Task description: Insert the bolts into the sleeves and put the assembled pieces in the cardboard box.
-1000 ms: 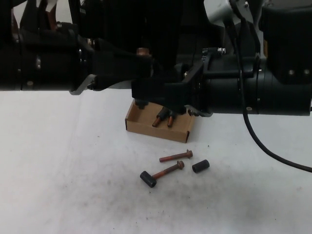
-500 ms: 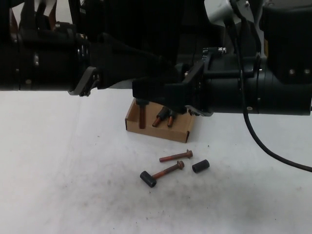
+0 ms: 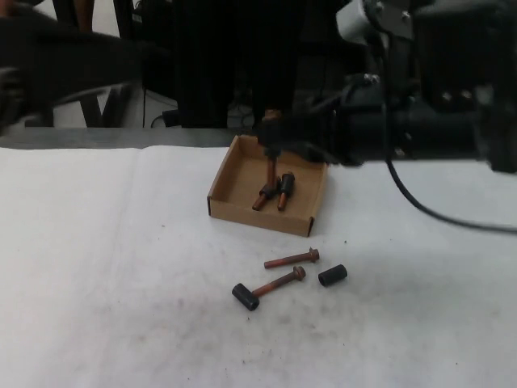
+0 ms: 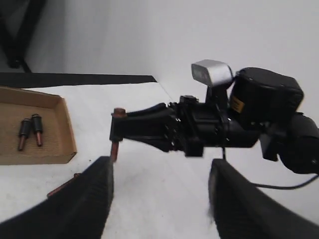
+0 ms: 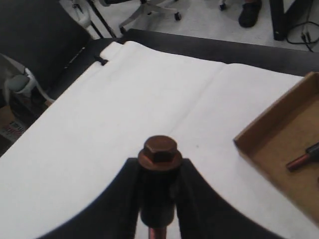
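White-covered table (image 3: 97, 283), cardboard box (image 3: 258, 215) toward its far side. The right tool (image 5: 158, 184) is clamped on a finished piece (image 3: 270, 166), its fingers pressing the black sleeve from both sides. The piece is held upright, hex head on top and copper shank pointing down. From the high view it hangs above the box's interior, near the back wall. From the left wrist view it sits off the box's corner, so I cannot say for certain that it is over the opening. The left tool (image 4: 162, 196) is spread wide and carries nothing, well clear of the box. Two assembled pieces (image 3: 284, 186) lie side by side inside the box. Out on the table in front are a bolt with a sleeve on its tip (image 3: 271, 287), a bare bolt (image 3: 292, 259) just behind it, and a loose sleeve (image 3: 332, 276) beside them. Step in hand, as I judge it: depositing the held piece. To do it well, centre the shank over bare cardboard, beside the two pieces rather than on them. Bring it down low inside the walls, then part the fingers. Dropped from height it would likely bounce or tip over the rim, and the sleeve might slide off the shank (its fit is unknown).
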Tool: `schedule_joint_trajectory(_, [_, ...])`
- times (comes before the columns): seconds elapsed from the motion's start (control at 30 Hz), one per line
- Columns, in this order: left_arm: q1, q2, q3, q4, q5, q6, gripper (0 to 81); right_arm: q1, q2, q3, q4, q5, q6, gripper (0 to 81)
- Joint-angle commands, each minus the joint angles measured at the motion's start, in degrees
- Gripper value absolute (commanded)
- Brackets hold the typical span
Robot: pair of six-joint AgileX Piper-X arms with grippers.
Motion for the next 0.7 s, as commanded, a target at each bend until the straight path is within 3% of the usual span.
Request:
schedule_joint_trajectory(0.0, [2.5, -5.2, -0.2, 6.9, -3.1, 0.5, 54.1, -1.7, 6.1, -7.2, 1.2, -0.1, -0.3, 0.3])
schedule_joint_trajectory(0.37, [3.4, -11.0, -0.2, 15.3, -6.0, 0.5, 52.2, -5.7, 36.4, -41.8, 23.4, 5.7, -0.3, 0.3])
schedule_joint_trajectory(0.67, [3.4, -10.8, -0.2, 15.3, -6.2, 1.7, 50.1, -6.3, 47.9, -55.2, 32.8, 8.1, -0.3, 0.1])
